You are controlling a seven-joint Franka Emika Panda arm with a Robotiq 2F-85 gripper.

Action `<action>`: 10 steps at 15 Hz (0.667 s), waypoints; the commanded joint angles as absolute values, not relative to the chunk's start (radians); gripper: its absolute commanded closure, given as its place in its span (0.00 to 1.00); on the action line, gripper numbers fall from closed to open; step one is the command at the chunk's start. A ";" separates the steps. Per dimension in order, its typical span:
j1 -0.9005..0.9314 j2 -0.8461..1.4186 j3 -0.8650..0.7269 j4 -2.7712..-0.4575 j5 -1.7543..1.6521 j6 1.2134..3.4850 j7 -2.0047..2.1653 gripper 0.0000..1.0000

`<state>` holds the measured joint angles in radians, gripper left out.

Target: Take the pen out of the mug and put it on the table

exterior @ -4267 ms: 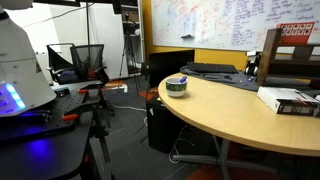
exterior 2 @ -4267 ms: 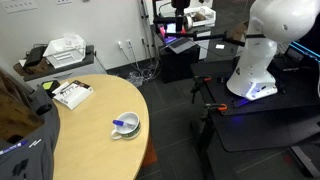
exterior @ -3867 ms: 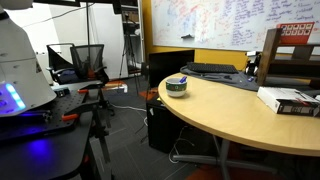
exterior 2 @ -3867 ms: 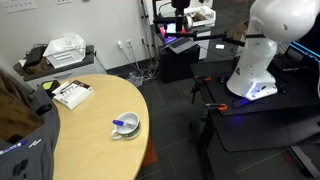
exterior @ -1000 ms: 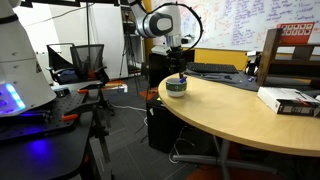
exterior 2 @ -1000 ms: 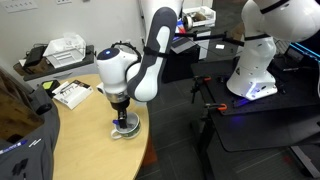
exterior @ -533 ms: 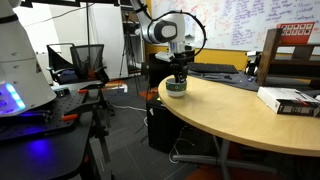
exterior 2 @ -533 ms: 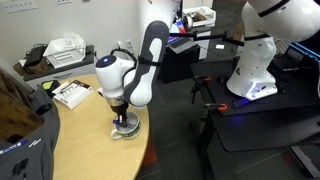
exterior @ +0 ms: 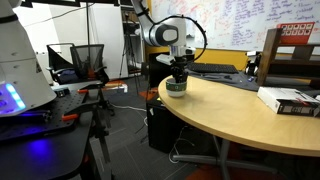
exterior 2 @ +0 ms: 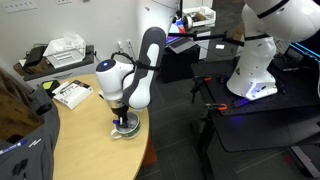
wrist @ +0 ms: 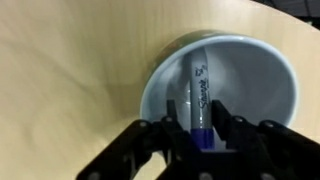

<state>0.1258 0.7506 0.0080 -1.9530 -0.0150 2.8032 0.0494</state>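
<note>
The job right now is to grab the thin pen with the blue band (wrist: 198, 92). It lies inside the round green-grey mug with the pale rim (wrist: 262, 82), leaning from the bottom up toward the far wall. The mug stands near the curved edge of the big light wooden table (exterior 2: 75, 145).

The black gripper (wrist: 205, 135) hangs right over the mug, with its tips down inside. In the wrist view one dark finger (wrist: 180, 128) is on each side of the pen, very close to it. I cannot tell if they are squeezing it or have a little gap.

To do this well, I think the fingers should pinch the pen in the middle of their pads, then lift straight up. They must not bump the mug wall, or the mug may slide or tip.

The white robot arm (exterior 2: 130, 85) bends over the mug, with its wrist pointing straight down.
</note>
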 commanded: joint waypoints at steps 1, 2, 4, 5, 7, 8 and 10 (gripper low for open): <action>0.108 0.755 0.027 -1.928 0.002 2.778 0.057 0.89; 0.104 0.749 0.031 -1.932 0.002 2.782 0.053 0.96; 0.092 0.736 0.045 -1.940 0.005 2.779 0.040 0.94; 0.093 0.724 0.045 -1.948 -0.001 2.771 0.037 0.94; 0.098 0.684 0.042 -1.976 -0.013 2.745 0.029 0.94; 0.100 0.660 0.040 -1.990 -0.021 2.726 0.021 0.94; 0.081 0.612 0.063 -2.009 -0.022 2.667 -0.017 0.94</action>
